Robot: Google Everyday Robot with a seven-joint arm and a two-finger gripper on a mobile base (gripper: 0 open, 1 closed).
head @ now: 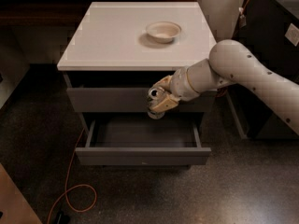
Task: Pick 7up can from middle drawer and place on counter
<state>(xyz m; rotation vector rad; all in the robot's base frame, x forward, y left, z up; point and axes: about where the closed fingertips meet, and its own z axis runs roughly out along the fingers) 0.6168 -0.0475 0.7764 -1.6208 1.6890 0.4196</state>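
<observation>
My gripper [159,101] is shut on the 7up can [154,94], a small silvery-green can with a shiny lid. I hold it in front of the closed top drawer front [107,100], above the open middle drawer [142,143]. The open drawer's inside looks bare. The white counter [107,41] is just above and behind the can. My white arm [233,71] reaches in from the right.
A shallow cream bowl [163,31] sits on the counter toward its back right. An orange cable [70,190] lies looped on the dark floor at the front left. A dark cabinet [271,41] stands to the right.
</observation>
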